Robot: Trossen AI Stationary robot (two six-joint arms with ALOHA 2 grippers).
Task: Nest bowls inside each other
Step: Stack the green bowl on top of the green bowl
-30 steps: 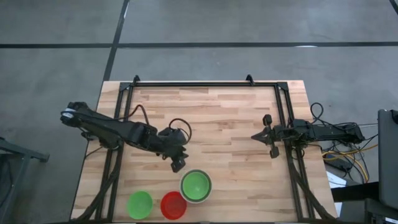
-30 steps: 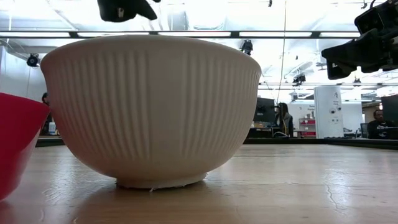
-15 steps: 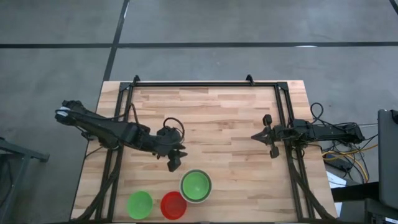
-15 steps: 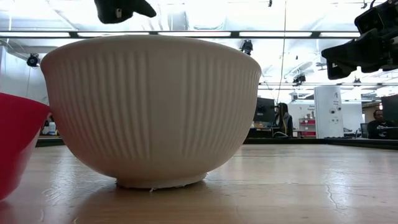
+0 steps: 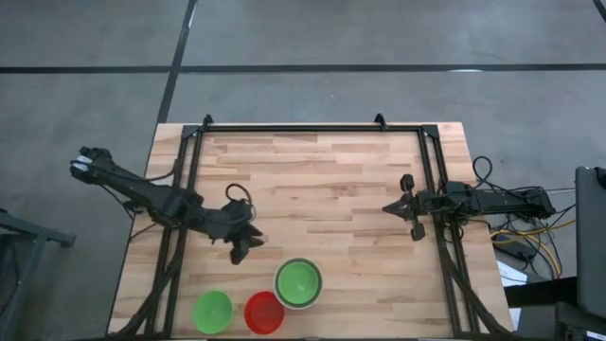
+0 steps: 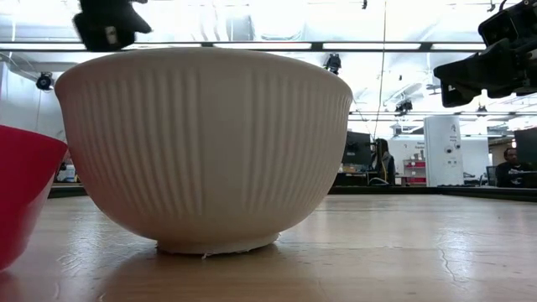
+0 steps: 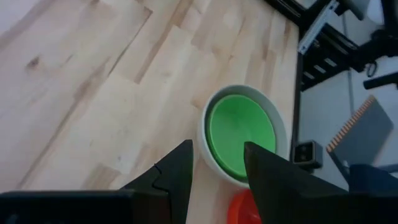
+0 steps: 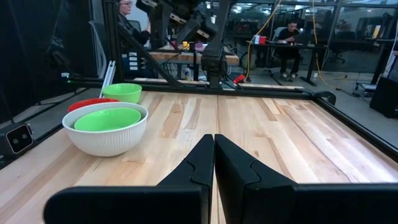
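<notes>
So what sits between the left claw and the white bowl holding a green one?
Nothing: in the high view only bare wooden table separates the open left claw from the white bowl.

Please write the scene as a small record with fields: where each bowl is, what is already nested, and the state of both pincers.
white bowl: near the table's front edge, upright
nested: a green bowl sits inside the white bowl
red bowl: on the table just left of the white bowl, empty
loose green bowl: left of the red bowl, empty
left pincer: open, holding nothing, above the table up-left of the white bowl
right pincer: shut, empty, waiting at the right side
</notes>
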